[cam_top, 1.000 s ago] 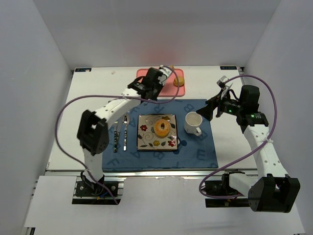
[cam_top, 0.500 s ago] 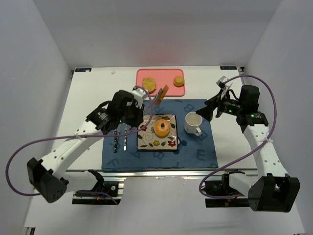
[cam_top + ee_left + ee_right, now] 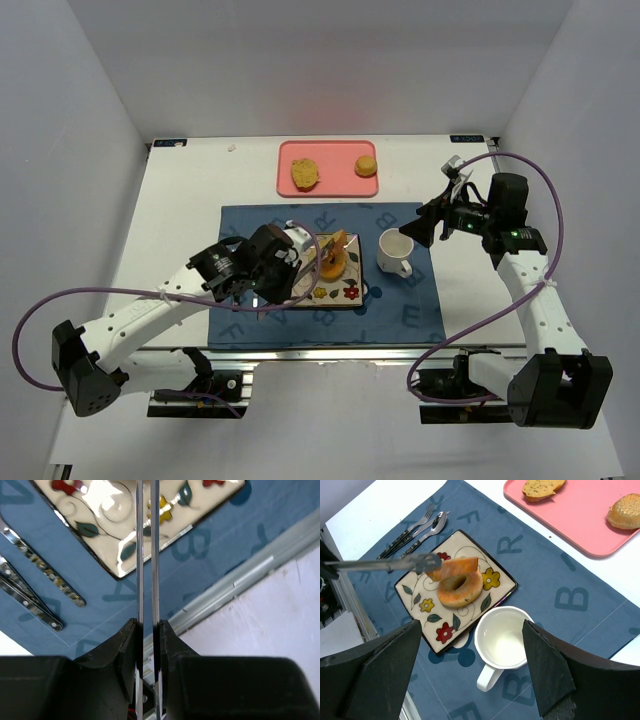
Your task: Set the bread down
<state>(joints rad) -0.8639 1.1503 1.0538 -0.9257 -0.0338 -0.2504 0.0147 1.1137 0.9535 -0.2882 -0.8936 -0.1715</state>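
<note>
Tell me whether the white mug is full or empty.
Empty: the right wrist view looks down into the mug and shows only its bare white inside.

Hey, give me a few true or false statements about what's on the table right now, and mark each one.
The left gripper is shut on the tongs. True.
The tongs hold a bread slice over the plate. True.
The mug is full of coffee. False: it is empty.
The pink tray holds nothing. False: two bread pieces lie on it.
The right gripper grips the cutlery. False: it is open and empty; the cutlery lies on the blue mat beside the plate.
</note>
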